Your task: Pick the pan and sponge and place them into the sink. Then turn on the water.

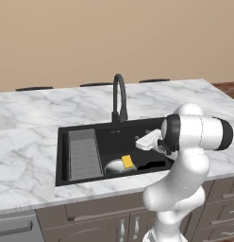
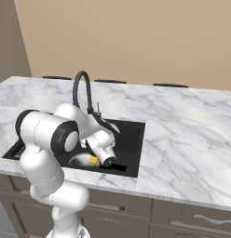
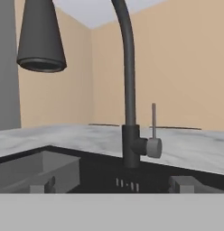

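Note:
The black sink holds the silver pan at its front, with the yellow sponge lying on the pan's right side. My gripper hovers over the basin's right half and points at the base of the black gooseneck faucet. It is open and holds nothing. The fingertips stand wide apart. The faucet's thin lever stands upright just right of the base. No water runs from the spout head.
A grey ribbed tray fills the sink's left side. Marble counter surrounds the basin, with a tan wall behind. Dark cabinet drawers run below the counter's front edge. My own arm hides part of the basin in the right base view.

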